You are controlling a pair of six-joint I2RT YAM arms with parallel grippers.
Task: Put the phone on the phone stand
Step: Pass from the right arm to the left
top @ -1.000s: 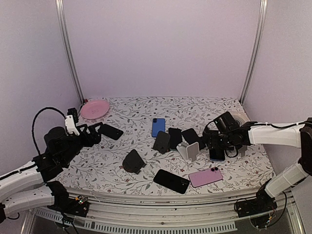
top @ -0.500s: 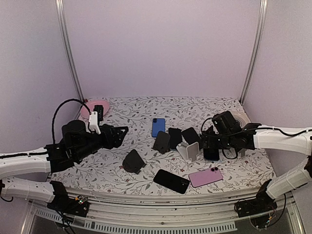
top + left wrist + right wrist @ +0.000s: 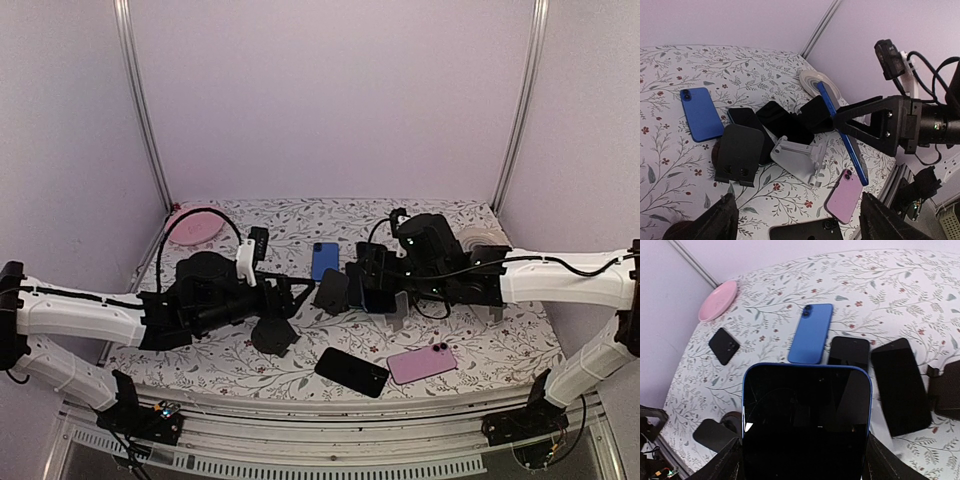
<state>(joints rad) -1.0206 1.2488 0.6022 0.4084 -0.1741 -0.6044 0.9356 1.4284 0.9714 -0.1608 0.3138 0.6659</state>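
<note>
By the near edge of the table (image 3: pixel 500 345) lie a black phone (image 3: pixel 352 371) and a pink phone (image 3: pixel 421 363). Mid-table, the left tool (image 3: pixel 292 293) hangs spread apart. The right tool (image 3: pixel 385 282) is clamped on the blue-edged phone (image 3: pixel 806 415), aloft near the white phone stand (image 3: pixel 797 159).

phone (image 3: pixel 854 157) hangs above stand (image 3: pixel 797 160); plate (image 3: pixel 182 226) far left.
</note>
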